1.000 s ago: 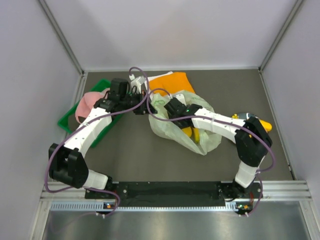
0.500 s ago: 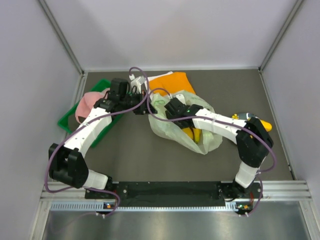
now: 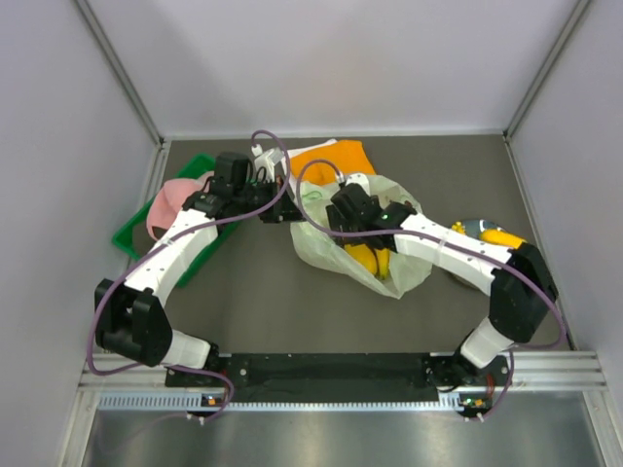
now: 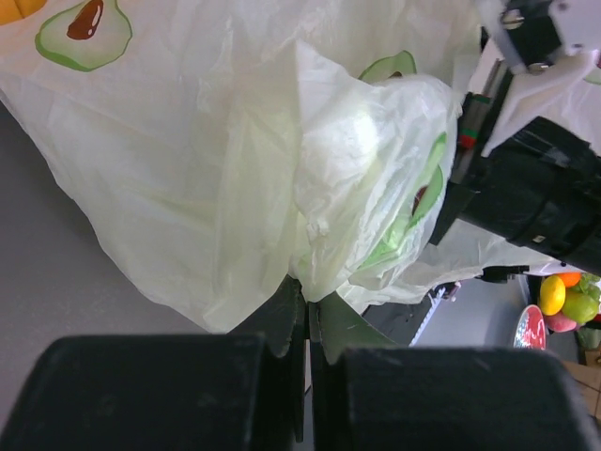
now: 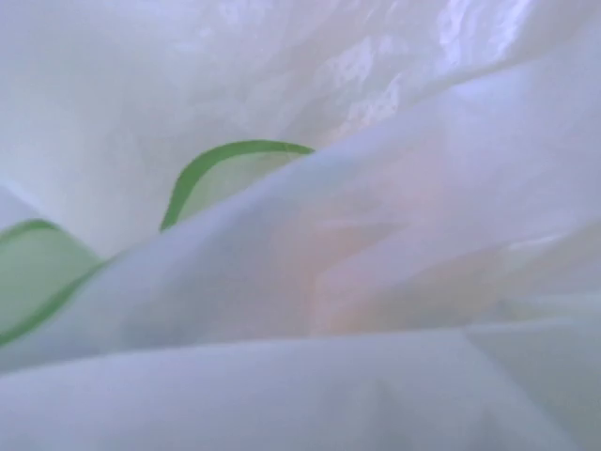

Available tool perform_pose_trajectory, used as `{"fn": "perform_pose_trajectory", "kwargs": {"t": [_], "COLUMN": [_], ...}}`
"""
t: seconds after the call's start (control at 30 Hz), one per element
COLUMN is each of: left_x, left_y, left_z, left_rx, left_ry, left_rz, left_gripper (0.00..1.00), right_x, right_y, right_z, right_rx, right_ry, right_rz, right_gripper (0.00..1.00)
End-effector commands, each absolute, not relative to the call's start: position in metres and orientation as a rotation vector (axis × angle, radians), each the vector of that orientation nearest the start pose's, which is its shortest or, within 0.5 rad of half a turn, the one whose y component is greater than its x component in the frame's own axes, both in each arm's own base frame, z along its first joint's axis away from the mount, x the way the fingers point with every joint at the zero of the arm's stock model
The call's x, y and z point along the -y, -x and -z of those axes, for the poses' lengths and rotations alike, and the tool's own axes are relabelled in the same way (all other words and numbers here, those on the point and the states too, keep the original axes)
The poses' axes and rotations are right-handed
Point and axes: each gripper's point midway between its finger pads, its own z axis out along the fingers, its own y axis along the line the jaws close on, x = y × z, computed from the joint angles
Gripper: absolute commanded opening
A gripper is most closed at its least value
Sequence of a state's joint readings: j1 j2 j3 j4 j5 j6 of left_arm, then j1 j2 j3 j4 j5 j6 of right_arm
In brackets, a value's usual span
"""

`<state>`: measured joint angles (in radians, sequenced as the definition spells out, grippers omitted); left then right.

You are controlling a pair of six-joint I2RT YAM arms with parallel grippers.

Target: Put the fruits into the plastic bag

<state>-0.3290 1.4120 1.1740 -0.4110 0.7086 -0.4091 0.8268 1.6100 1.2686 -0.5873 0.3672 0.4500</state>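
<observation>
The bag is seen to be thin, translucent plastic film, pale green, crinkled and creased, with a soft sheen along its folds. Avocado halves are printed on it. In the right wrist view only this film is shown, smooth and glossy at close range. The bananas are seen as smooth-skinned and bright yellow. The bench is surfaced in a dark grey, matt material. The left pincer is made of matt black plastic. The cloth is a flat, matt orange fabric. The tray is moulded in green plastic. The arms are cased in smooth white plastic, and a pale metal rail is fitted along the near edge.
</observation>
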Motion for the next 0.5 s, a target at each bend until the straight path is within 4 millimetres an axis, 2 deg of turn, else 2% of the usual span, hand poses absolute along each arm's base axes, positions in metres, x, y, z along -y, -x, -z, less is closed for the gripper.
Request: {"fn": "perform_pose_trajectory", "kwargs": {"t": [0.0, 0.47], "left_x": [0.237, 0.237], "left_y": [-0.308, -0.308], "left_z": [-0.233, -0.233], "left_rx": [-2.226, -2.227], "left_ry": [-0.35, -0.347], "left_rz": [1.169, 1.172], "left_gripper": [0.0, 0.0], "right_x": [-0.264, -0.274], "right_y": [-0.304, -0.285], "right_z": [-0.172, -0.224], "right_rx": [-2.304, -2.193], "right_ry": [0.246, 0.293], "right_rz": [-0.245, -0.436], "right_gripper": [0.73, 0.73]}}
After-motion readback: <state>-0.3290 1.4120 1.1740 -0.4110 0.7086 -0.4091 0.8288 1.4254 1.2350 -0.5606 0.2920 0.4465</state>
